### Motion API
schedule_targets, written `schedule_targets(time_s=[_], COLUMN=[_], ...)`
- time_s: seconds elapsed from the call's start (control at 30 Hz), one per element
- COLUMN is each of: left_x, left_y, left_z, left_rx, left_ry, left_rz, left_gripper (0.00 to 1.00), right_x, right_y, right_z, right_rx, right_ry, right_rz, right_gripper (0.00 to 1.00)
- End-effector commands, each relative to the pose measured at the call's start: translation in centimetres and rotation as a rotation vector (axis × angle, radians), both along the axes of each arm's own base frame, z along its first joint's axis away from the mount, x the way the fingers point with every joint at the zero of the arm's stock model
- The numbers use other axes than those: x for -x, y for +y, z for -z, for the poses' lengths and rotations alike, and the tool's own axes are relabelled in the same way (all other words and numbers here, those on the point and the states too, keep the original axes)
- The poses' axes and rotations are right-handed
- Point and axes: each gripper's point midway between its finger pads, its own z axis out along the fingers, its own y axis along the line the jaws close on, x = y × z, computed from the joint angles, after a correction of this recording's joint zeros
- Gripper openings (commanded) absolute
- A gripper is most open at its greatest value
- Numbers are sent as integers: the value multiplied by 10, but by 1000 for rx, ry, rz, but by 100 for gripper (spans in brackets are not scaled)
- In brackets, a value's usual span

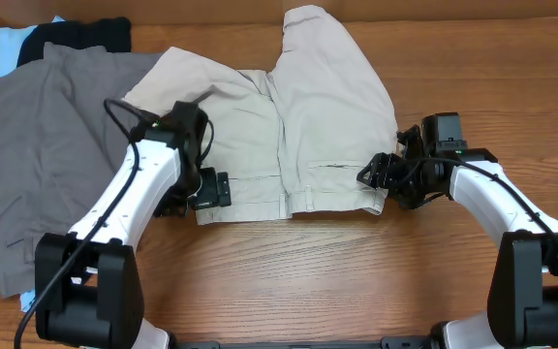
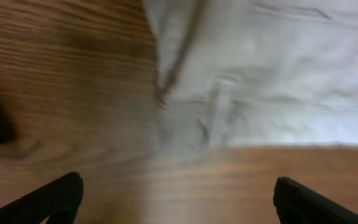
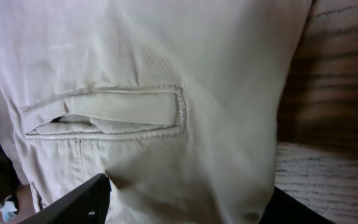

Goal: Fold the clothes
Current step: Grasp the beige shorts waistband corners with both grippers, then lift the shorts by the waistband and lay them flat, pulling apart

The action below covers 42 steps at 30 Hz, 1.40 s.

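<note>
The beige khaki shorts (image 1: 298, 116) lie flat in the middle of the table, waistband toward the front edge. My left gripper (image 1: 209, 189) is at the waistband's left corner. In the left wrist view it (image 2: 179, 196) is open and empty over bare wood, with the shorts' edge (image 2: 260, 81) just ahead. My right gripper (image 1: 381, 176) is at the waistband's right corner. In the right wrist view its fingers (image 3: 188, 199) are wide apart on either side of a raised fold of the beige cloth, below the welt back pocket (image 3: 104, 112).
Gray shorts (image 1: 46, 145) lie spread at the left, partly under the left arm. A black garment (image 1: 76, 34) and a light-blue one (image 1: 3, 48) lie behind them at the far left corner. Bare wooden table (image 1: 318, 281) lies in front.
</note>
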Motion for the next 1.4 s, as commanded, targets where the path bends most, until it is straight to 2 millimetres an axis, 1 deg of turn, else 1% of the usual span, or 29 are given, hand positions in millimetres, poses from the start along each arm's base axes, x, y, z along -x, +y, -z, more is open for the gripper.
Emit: schedule_targets(time_s=[0.0,0.13,0.23,0.3,0.37,0.47,0.53,0.6,0.67,0.73,0.8,0.83,0.87,0.93,0.97,1.03,1.13,1.2,1.27,1.37], left_x=[3,-3,-1,1,3,1,-2,-4,-6,-11,-18,-21,-25,-34,-41,-56,-82,-98,-113,-134], left_y=[11,4,1,-2,-6,-12,-15,-15,-16,-19,-21,-22,-22,-23,-23,-21,-19,-17,-17,-18], left_z=[17,26,33,41,50,57,58,58,58,57,56,56,55,50,44,26,-14,-45,-79,-139], left_rx=[-9,33,46,55,79,121,136,139,143,159,171,173,175,182,187,191,193,188,189,195], left_ry=[-7,-42,-46,-53,-64,-84,-100,-108,-117,-137,-165,-178,-194,-226,-244,-272,-333,-380,-433,-537], left_rz=[-84,-84,-82,-76,-73,-72,-71,-70,-70,-67,-65,-64,-63,-63,-66,-75,-38,-8,16,29], left_gripper=[100,94,85,83,80,76,70,60,47,35,12,4,4,4,4,4,4,4,4,4], right_x=[-2,-2,-2,-3,-3,-4,-4,-4,-5,-5,-5,-5,-6,-7,-8,-10,-15,-18,-20,-21], right_y=[1,1,1,1,1,1,1,1,1,1,1,1,1,-1,-3,-7,-21,-32,-42,-58], right_z=[-1,-1,-1,-1,-1,-2,-2,-2,-2,-2,-2,-2,-2,-2,-3,-9,-28,-45,-66,-108], right_rx=[-4,-4,-5,-5,-6,-5,-6,-8,-12,-12,-12,-10,-9,-5,-6,-19,-24,-24,-15,8], right_ry=[-17,-17,-19,-20,-21,-23,-23,-20,-13,-16,-15,-15,-16,-20,-23,-28,-49,-75,-105,-162], right_rz=[-14,-14,-13,-13,-10,-10,-10,-3,12,12,16,17,17,22,27,43,82,105,114,113], right_gripper=[71,69,68,68,67,65,61,56,53,45,24,13,4,4,4,4,4,4,4,4])
